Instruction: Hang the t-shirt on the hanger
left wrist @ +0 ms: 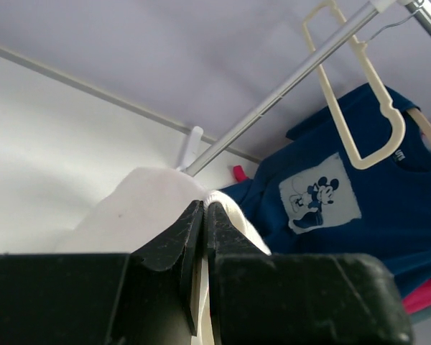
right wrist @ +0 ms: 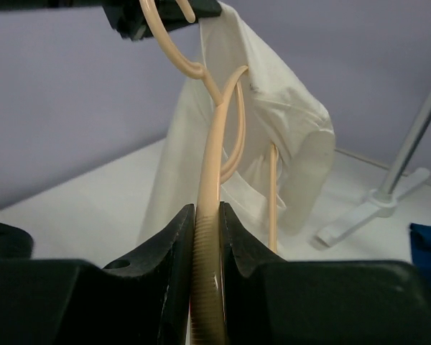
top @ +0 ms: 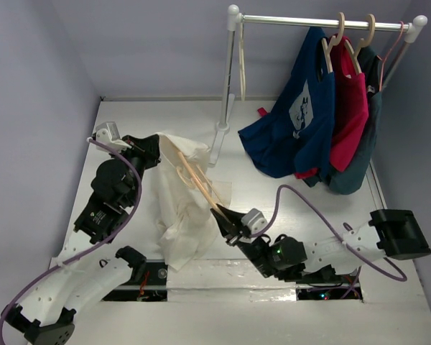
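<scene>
My right gripper (right wrist: 206,215) is clamping shut on one arm of the hanger (right wrist: 214,144), whose far end is sitting inside the t-shirt (right wrist: 287,122). My left gripper (left wrist: 205,215) is pinching that cream cloth, jaws almost together. The left wrist view is showing a cartoon mouse print on the navy shirt (left wrist: 359,215), with no readable writing. The top view is showing the t-shirt draping between both arms over the table (top: 273,180).

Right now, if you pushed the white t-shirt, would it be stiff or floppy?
Probably floppy: the t-shirt hangs in loose folds from the left gripper. Likely light too: it looks thin, draped over the hanger. A push would probably just crumple it.
</scene>
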Controlling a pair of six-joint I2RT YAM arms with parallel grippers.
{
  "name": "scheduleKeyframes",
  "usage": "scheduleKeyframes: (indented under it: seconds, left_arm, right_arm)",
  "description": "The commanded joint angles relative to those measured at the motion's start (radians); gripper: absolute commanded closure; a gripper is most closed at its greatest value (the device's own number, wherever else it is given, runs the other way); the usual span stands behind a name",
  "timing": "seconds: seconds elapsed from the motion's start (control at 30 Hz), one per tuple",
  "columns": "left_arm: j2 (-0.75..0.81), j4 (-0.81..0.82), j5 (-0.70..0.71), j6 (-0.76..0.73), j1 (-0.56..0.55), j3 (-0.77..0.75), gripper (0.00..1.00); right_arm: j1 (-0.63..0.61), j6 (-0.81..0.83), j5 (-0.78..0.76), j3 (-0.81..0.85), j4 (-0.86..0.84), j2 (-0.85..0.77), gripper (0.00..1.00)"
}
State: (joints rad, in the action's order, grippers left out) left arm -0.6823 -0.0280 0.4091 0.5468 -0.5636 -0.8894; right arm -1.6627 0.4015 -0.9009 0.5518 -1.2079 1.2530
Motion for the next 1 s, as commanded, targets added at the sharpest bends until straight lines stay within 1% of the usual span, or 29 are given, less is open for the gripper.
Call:
scheduleKeyframes:
  seconds: [0.0,0.1,0.17,0.23,0.27,0.3,0.4,0.47,0.57,0.67,0.7,0.77,0.83,0.87,0.9,0.97]
  left_arm:
    - [0.026,0.03,0.048,-0.024,-0.004,-0.025,1.0]
    - [0.047,0.03,0.033,-0.016,-0.004,-0.01,1.0]
    - [0.072,0.033,-0.035,0.019,-0.004,0.01,1.0]
    - [0.084,0.039,-0.123,0.047,-0.004,0.056,1.0]
    - [0.102,0.052,-0.144,0.079,-0.004,0.076,1.0]
    - [0.11,0.062,-0.162,0.093,-0.004,0.119,1.0]
    - [0.139,0.088,-0.22,0.139,-0.004,0.18,1.0]
    - [0.147,0.124,-0.283,0.163,-0.004,0.21,1.0]
    - [0.158,0.155,-0.342,0.199,-0.035,0.262,1.0]
    - [0.17,0.168,-0.354,0.202,-0.083,0.274,1.0]
    - [0.171,0.165,-0.352,0.202,-0.097,0.271,1.0]
    - [0.185,0.149,-0.346,0.202,-0.134,0.265,1.0]
    - [0.199,0.128,-0.342,0.194,-0.144,0.256,1.0]
    - [0.207,0.091,-0.346,0.186,-0.153,0.251,1.0]
    - [0.208,0.068,-0.352,0.179,-0.153,0.238,1.0]
    - [0.207,-0.002,-0.363,0.151,-0.153,0.225,1.0]
  right_arm:
    - [-0.006,0.151,-0.136,0.048,-0.509,0.045,1.0]
    - [0.004,0.174,-0.142,0.098,-0.509,0.092,1.0]
    - [0.064,0.175,-0.138,0.128,-0.509,0.126,1.0]
    - [0.113,0.148,-0.124,0.154,-0.509,0.141,1.0]
    - [0.162,0.132,-0.116,0.158,-0.509,0.146,1.0]
    - [0.182,0.097,-0.104,0.16,-0.506,0.16,1.0]
    - [0.237,0.07,-0.055,0.2,-0.506,0.224,1.0]
    - [0.256,0.054,-0.033,0.24,-0.506,0.258,1.0]
    - [0.296,-0.007,-0.018,0.276,-0.499,0.302,1.0]
    - [0.356,-0.148,0.023,0.303,-0.411,0.313,1.0]
    - [0.374,-0.244,0.042,0.306,-0.347,0.312,1.0]
    - [0.417,-0.324,0.1,0.31,-0.305,0.312,1.0]
    - [0.437,-0.386,0.137,0.318,-0.297,0.316,1.0]
    - [0.454,-0.4,0.182,0.319,-0.291,0.318,1.0]
    - [0.463,-0.476,0.206,0.329,-0.251,0.318,1.0]
    - [0.477,-0.526,0.261,0.329,-0.231,0.318,1.0]
